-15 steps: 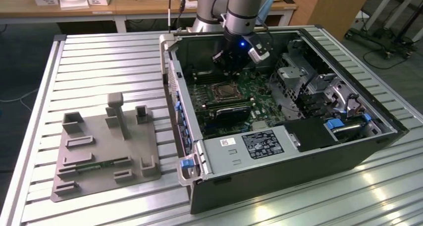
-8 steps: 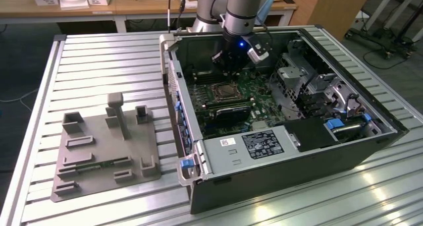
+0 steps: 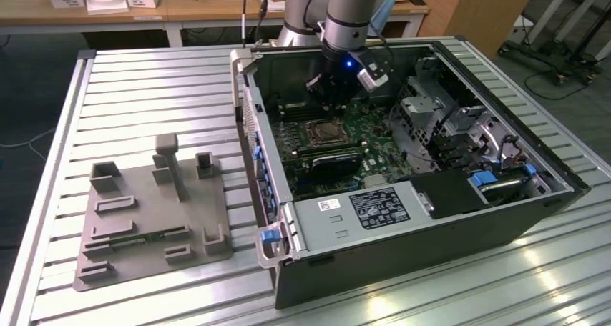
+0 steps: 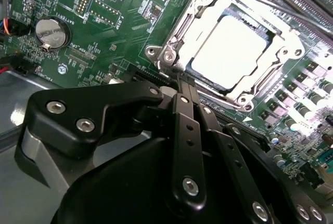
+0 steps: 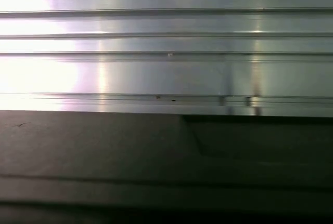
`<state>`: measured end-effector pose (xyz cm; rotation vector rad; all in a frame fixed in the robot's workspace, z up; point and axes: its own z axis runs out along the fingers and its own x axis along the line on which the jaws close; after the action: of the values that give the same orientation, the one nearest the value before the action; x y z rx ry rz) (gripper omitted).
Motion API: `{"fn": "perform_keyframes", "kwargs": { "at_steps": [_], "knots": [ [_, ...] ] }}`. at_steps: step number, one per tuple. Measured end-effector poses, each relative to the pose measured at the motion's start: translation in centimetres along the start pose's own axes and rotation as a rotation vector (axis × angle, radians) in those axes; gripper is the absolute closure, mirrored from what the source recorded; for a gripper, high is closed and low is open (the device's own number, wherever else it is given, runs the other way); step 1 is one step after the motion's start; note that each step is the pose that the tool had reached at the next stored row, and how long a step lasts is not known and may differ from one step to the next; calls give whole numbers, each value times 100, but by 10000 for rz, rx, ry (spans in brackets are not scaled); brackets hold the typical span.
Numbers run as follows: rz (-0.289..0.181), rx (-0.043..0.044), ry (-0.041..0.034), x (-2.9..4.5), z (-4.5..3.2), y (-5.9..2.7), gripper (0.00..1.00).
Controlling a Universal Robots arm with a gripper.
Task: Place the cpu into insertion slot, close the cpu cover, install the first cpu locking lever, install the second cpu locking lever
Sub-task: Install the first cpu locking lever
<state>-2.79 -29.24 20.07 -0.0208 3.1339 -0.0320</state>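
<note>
With its fingers pressed together and empty, the gripper hangs just beside the insertion slot, where the cpu sits under the closed cpu cover.

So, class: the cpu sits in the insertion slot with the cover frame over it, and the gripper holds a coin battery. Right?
Not quite. In the second wrist view the gripper holds nothing; the coin battery sits on the board. The cpu does lie in the insertion slot under the cover frame.

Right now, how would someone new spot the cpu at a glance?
Find the open computer case on the slatted metal table, then the green motherboard inside. The cpu is the pale silver square seated in the insertion slot, framed by shiny metal, unlike the round coin battery.
</note>
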Motion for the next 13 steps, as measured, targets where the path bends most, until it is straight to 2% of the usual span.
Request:
{"fn": "perform_keyframes", "kwargs": {
  "at_steps": [4,13],
  "knots": [
    [-1,107,2,-1,0,3,90],
    [-1,110,2,-1,1,12,90]
  ]
}}
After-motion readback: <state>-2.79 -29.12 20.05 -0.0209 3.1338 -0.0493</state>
